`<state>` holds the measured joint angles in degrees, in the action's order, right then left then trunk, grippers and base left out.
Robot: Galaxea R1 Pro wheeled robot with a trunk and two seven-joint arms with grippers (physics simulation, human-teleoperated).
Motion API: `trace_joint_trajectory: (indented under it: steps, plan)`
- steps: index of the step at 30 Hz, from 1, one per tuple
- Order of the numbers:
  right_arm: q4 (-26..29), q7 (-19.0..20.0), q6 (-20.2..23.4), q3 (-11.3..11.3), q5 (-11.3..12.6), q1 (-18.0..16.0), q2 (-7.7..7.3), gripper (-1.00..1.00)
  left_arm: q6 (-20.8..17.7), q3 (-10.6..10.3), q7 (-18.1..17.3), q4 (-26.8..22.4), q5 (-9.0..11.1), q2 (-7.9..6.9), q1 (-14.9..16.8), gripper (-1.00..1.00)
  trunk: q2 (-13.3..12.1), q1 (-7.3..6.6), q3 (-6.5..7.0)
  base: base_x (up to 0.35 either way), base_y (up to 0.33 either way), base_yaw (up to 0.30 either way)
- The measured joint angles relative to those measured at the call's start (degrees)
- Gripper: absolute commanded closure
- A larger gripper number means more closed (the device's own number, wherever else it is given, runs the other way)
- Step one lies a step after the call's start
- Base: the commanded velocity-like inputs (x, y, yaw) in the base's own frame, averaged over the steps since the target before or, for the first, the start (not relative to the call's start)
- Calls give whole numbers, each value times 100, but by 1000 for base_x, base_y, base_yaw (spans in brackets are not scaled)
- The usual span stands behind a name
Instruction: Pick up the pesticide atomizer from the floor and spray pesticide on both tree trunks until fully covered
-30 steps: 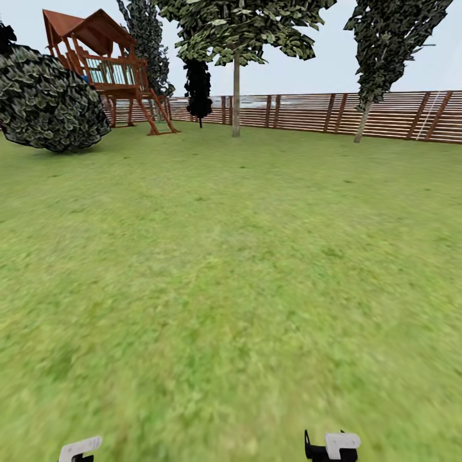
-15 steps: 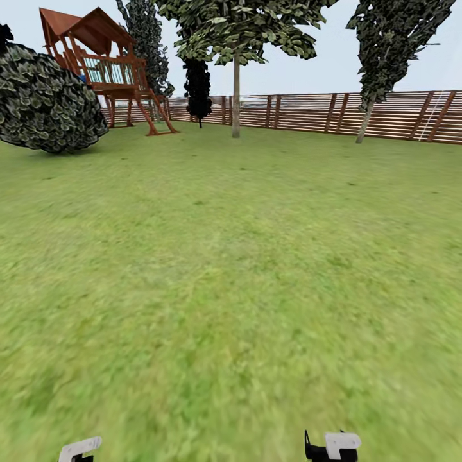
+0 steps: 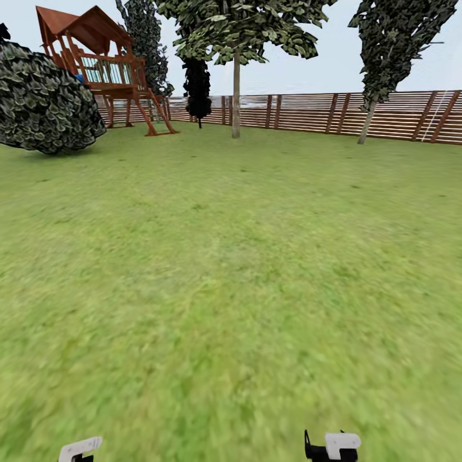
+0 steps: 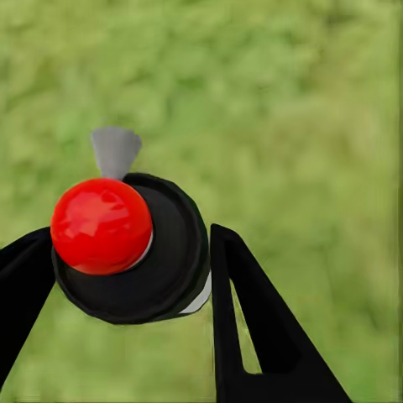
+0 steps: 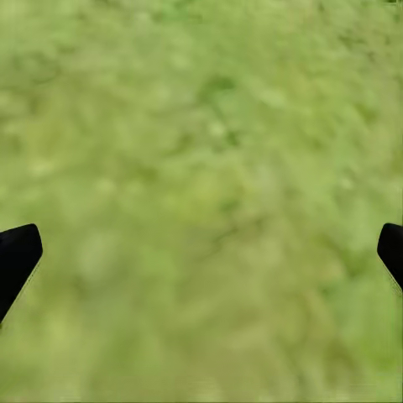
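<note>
A wide lawn stretches ahead of the robot to a slatted fence, where two trees stand: one straight trunk at centre, a leaning trunk further right. A wooden playhouse and a round shrub sit at far left. In the left wrist view, the left gripper is clamped on the atomizer, its black fingers pressed to either side of the black cap topped by a red knob, held over grass. The right gripper hangs spread wide above bare lawn, holding nothing.
</note>
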<state>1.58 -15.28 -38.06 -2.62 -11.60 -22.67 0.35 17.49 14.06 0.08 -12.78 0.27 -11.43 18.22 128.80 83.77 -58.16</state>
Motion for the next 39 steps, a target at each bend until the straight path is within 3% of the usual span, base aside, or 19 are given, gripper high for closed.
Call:
trace_joint_trajectory:
  steps: [39]
  plan:
    - [0, -1, 0, 0, 0, 0, 0, -100, 0, 0, 0, -2, 0, 0, -3, 100, 0, 0, 0, 339, 0, 0]
